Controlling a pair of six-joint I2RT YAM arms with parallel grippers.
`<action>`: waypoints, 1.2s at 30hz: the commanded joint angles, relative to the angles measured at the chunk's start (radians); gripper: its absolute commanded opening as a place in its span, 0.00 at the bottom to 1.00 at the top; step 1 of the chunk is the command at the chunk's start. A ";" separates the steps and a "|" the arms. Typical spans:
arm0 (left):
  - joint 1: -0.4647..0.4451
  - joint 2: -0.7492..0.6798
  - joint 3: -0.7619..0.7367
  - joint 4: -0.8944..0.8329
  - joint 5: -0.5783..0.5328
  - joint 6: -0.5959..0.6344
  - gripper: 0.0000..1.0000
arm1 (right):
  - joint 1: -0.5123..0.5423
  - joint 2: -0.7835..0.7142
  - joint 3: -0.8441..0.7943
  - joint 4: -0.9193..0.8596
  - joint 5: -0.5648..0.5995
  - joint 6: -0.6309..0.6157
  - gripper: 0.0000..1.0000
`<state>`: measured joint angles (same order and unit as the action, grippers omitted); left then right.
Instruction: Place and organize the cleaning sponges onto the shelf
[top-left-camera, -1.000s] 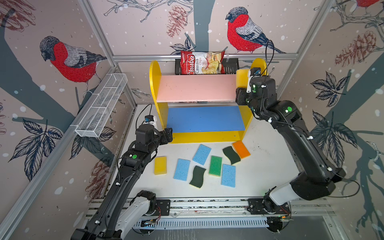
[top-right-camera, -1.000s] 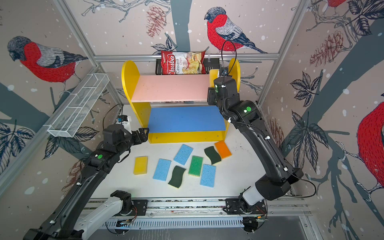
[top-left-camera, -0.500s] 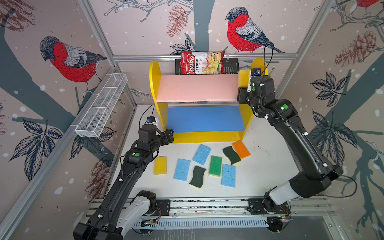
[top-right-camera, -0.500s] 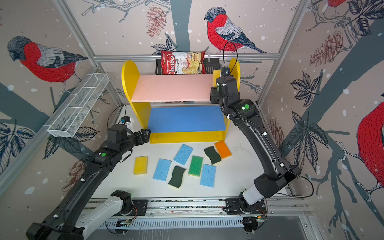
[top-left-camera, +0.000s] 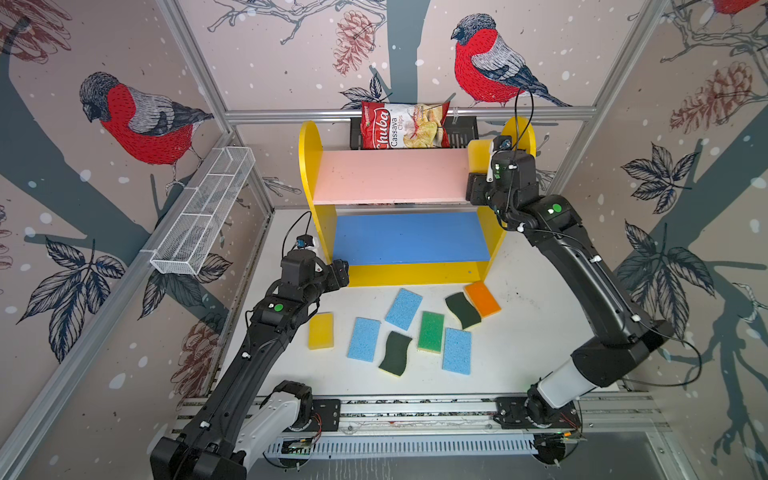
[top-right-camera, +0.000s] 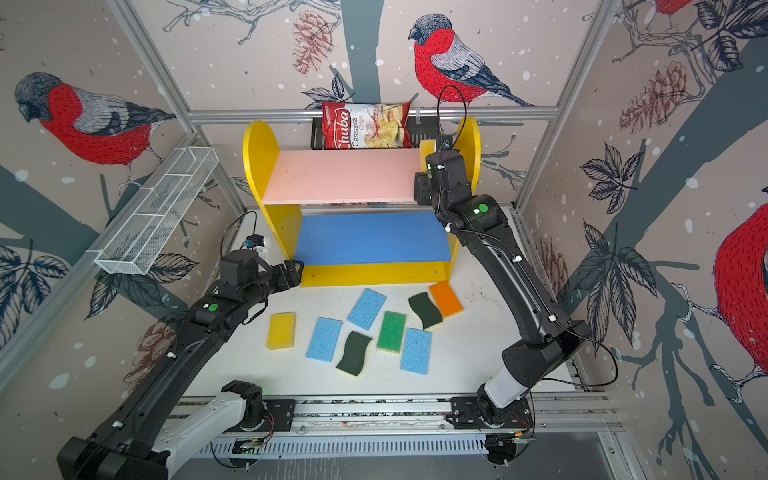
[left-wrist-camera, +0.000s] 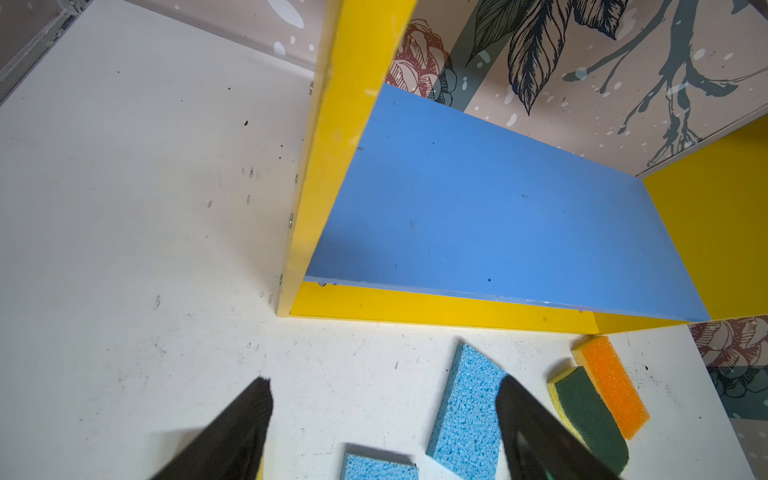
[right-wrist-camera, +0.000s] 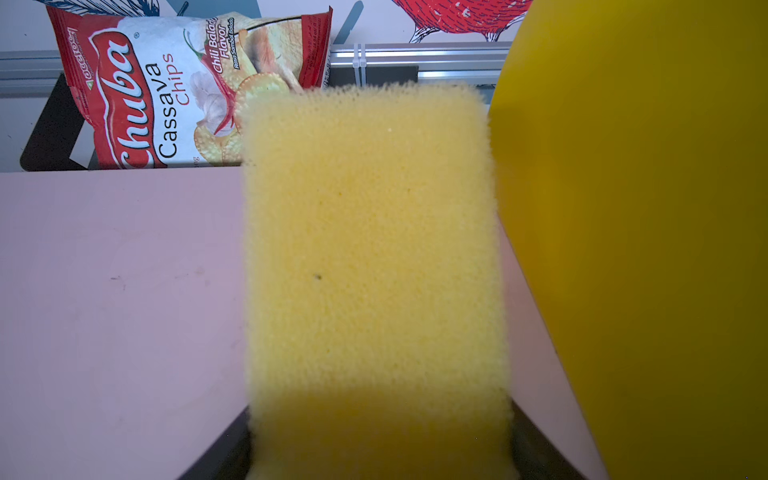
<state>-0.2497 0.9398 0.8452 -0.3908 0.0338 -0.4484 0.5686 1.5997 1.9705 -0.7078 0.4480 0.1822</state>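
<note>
Right gripper (right-wrist-camera: 380, 440) straddles yellow sponge (right-wrist-camera: 370, 249) on pink board (right-wrist-camera: 124, 291); pinching or released, cannot tell. You: open wide, retreat straight, avoid side panel (right-wrist-camera: 644, 208).

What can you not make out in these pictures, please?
- Right wrist view: the yellow sponge covers the fingertips of the right gripper, so grip or release is unclear.
- Both top views: the blue board hides the space beneath it.
- Left wrist view: the frame edge cuts off a light blue sponge.
</note>
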 joint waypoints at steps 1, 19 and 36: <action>-0.002 0.004 -0.002 0.040 0.015 -0.012 0.85 | -0.001 0.003 0.003 0.001 0.022 -0.012 0.75; -0.002 -0.001 -0.015 0.048 0.018 -0.024 0.85 | 0.003 -0.012 -0.007 0.023 0.050 -0.038 0.80; -0.003 -0.012 -0.014 0.033 0.000 -0.018 0.86 | 0.007 0.020 -0.018 0.032 0.005 -0.078 0.67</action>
<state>-0.2508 0.9279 0.8307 -0.3779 0.0483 -0.4713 0.5694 1.6138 1.9564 -0.6613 0.4873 0.1318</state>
